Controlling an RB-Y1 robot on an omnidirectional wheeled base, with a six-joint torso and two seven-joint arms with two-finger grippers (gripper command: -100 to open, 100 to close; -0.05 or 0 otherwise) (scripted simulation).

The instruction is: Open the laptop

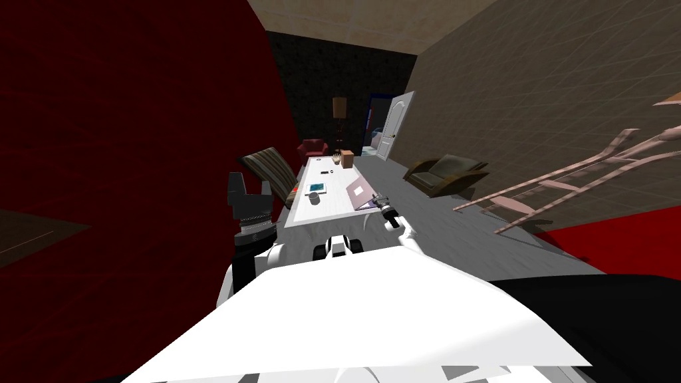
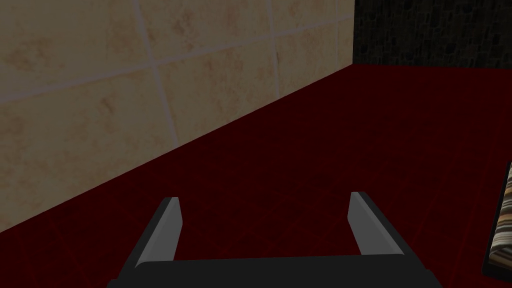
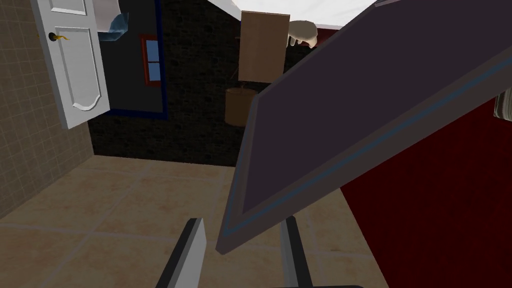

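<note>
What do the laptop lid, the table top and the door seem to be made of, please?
The laptop lid looks like matte dark grey plastic or metal, flat with a thin blue edge line; unclear which. The table top: plain smooth white, no grain, material open. The door: white painted panels, probably wood, with a brass-coloured handle.

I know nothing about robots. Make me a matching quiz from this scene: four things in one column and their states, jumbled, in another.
Things:
1. laptop
2. left claw
3. right claw
4. door

States:
A. white, standing open
B. fingers apart, holding nothing
C. lid partly raised
D. fingers apart at the corner of a lid

Pairs: 1-C, 2-B, 3-D, 4-A
</note>
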